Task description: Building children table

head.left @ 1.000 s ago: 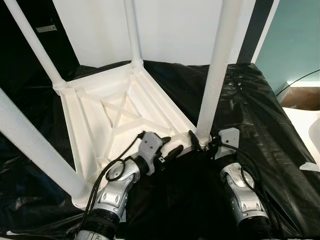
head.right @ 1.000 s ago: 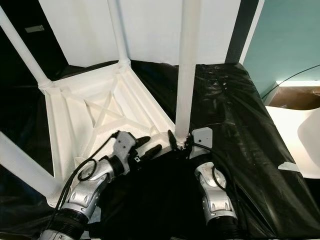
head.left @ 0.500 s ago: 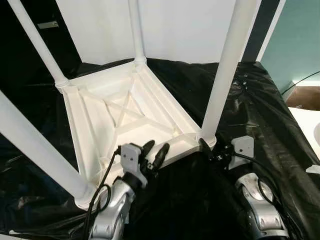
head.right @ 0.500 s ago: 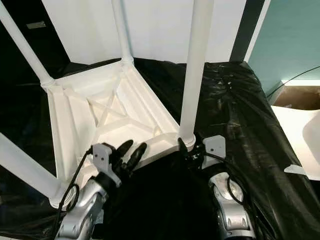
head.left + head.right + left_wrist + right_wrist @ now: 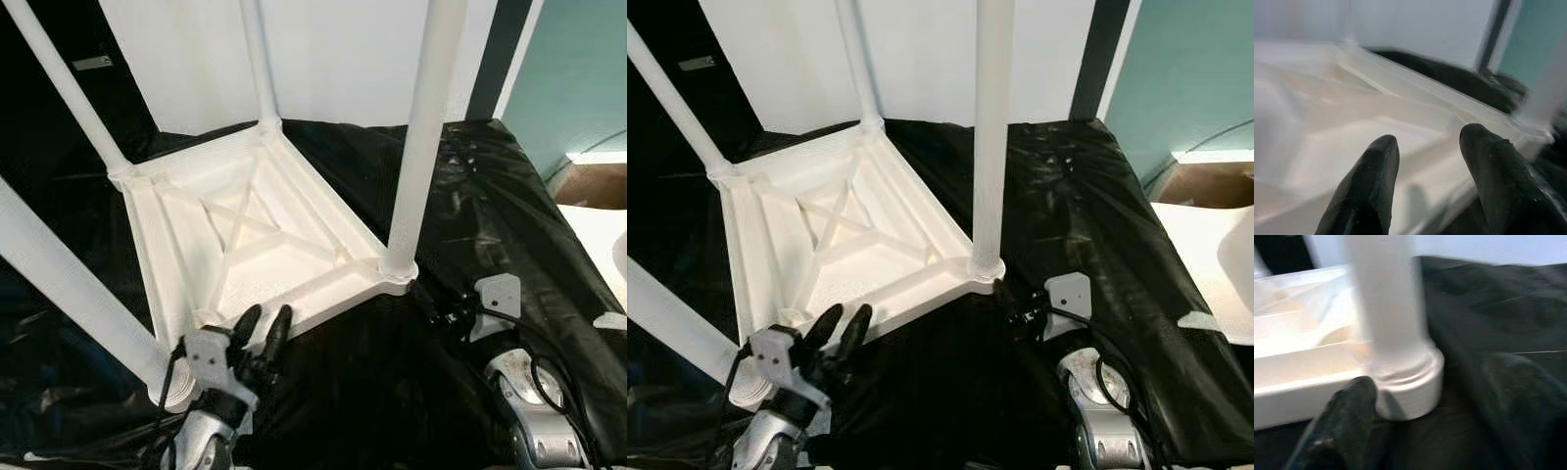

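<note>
Black plastic sheeting (image 5: 490, 206) covers the worktop before a white wall panel (image 5: 333, 59). On it the white children's table (image 5: 245, 235) lies upside down, its ribbed underside up and its four legs rising upward; the nearest right leg (image 5: 421, 147) stands vertical. Left tool (image 5: 263, 333), fingers spread apart and empty, hovers at the table's near edge. Right tool (image 5: 1009, 299) sits just beside that leg's base; whether its fingers are spread cannot be told.
</note>
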`<state>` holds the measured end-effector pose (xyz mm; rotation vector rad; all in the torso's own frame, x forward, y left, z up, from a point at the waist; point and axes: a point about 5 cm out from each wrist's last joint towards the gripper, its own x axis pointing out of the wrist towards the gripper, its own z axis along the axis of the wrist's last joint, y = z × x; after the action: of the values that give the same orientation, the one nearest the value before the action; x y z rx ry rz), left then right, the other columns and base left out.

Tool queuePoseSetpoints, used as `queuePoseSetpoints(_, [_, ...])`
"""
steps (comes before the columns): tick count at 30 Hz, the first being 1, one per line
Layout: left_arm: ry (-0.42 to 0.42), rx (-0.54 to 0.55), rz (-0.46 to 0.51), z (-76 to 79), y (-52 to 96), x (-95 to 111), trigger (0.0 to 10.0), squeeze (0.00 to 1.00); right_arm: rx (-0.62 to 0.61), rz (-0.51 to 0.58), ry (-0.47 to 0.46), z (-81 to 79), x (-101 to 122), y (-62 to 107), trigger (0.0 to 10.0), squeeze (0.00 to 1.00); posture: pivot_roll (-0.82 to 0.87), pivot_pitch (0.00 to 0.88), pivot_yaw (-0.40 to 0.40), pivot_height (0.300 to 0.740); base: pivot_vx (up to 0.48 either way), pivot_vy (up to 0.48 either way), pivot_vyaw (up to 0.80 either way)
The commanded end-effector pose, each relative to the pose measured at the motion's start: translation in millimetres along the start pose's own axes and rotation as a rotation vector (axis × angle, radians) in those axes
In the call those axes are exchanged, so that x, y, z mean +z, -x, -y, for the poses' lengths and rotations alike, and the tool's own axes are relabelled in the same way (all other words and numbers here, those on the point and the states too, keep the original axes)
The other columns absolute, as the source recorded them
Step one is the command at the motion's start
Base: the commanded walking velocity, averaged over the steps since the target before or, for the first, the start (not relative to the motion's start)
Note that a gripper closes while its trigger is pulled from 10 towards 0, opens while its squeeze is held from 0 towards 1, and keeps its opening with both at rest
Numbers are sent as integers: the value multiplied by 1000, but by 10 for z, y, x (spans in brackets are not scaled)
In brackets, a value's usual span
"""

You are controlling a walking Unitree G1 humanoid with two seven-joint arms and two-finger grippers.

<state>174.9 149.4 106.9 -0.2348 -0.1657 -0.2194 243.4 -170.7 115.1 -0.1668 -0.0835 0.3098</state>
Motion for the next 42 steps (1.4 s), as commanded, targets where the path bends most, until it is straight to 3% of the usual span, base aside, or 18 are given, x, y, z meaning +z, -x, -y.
queuePoseSetpoints(1, [-39, 124, -5, -90, 137, 22, 10000, 192, 51, -14, -25, -57, -5, -12, 10000, 925, 75, 0, 42, 740, 0, 0, 0])
queuePoseSetpoints(2, [-43, 146, -24, -104, 232, 18, 10000, 475, 80, -21, -26, -79, -11, -23, 10000, 941, 92, 0, 34, 740, 0, 0, 0])
queuePoseSetpoints(4, [-44, 161, -40, -115, 301, 12, 10000, 471, 103, -25, -22, -97, -14, -37, 10000, 902, 92, 0, 34, 740, 0, 0, 0])
queuePoseSetpoints(5, [-43, 174, -52, -124, 363, 7, 10000, 451, 126, -28, -16, -114, -17, -55, 10000, 357, 106, 0, 28, 740, 0, 0, 0])
queuePoseSetpoints(6, [-39, 196, -67, -131, 456, -2, 10000, 325, 153, -35, -11, -135, -24, -82, 10000, 0, 119, 0, 23, 740, 0, 0, 0])
queuePoseSetpoints(8, [-36, 210, -76, -133, 514, -6, 10000, 325, 170, -41, -8, -146, -29, -98, 10000, 0, 119, 0, 23, 740, 0, 0, 0])
queuePoseSetpoints(9, [-31, 228, -86, -133, 577, -18, 10000, 180, 181, -46, -8, -152, -36, -114, 10000, 0, 144, 0, 10, 740, 0, 0, 0])
queuePoseSetpoints(11, [-24, 258, -94, -143, 663, -36, 10000, 78, 191, -50, -10, -162, -44, -135, 10000, 0, 154, 0, 4, 740, 0, 0, 0])
queuePoseSetpoints(14, [-24, 282, -99, -154, 739, -53, 10000, 82, 200, -52, -11, -173, -49, -155, 10000, 0, 170, 0, -2, 740, 0, 0, 0])
queuePoseSetpoints(15, [-32, 318, -104, -169, 831, -74, 10000, 369, 210, -53, -13, -191, -57, -191, 10000, 0, 177, 0, -5, 740, 0, 0, 0])
queuePoseSetpoints(16, [-45, 357, -100, -188, 902, -87, 10000, 451, 219, -53, -14, -210, -63, -228, 10000, 0, 187, 0, -8, 740, 0, 0, 0])
queuePoseSetpoints(17, [-82, 416, -90, -230, 985, -94, 10000, 820, 231, -52, -15, -236, -69, -275, 10000, 0, 195, 0, -11, 740, 0, 0, 0])
queuePoseSetpoints(20, [-91, 430, -89, -236, 998, -89, 10000, 820, 234, -53, -15, -239, -69, -282, 10000, 0, 195, 0, -11, 740, 0, 0, 0])
queuePoseSetpoints(21, [-103, 455, -86, -259, 1020, -86, 10000, 1000, 237, -54, -16, -244, -71, -293, 10000, 0, 202, 0, -15, 740, 0, 0, 0])
queuePoseSetpoints(28, [-177, 602, -52, -441, 1100, -44, 10000, 992, 248, -60, -15, -267, -96, -345, 10000, 0, 209, 0, -17, 740, 0, 0, 0])
queuePoseSetpoints(29, [-186, 609, -30, -462, 1062, -9, 10000, 427, 254, -65, -16, -279, -113, -347, 10000, 0, 209, 0, -20, 740, 0, 0, 0])
queuePoseSetpoints(35, [-191, 573, 75, -438, 799, 152, 10000, 404, 290, -106, -46, -319, -200, -330, 10000, 0, 206, 0, -20, 740, 0, 0, 0])
queuePoseSetpoints(42, [-174, 395, 123, -261, 536, 223, 10000, 416, 279, -146, -60, -283, -267, -282, 10000, 0, 183, 0, -15, 740, 0, 0, 0])
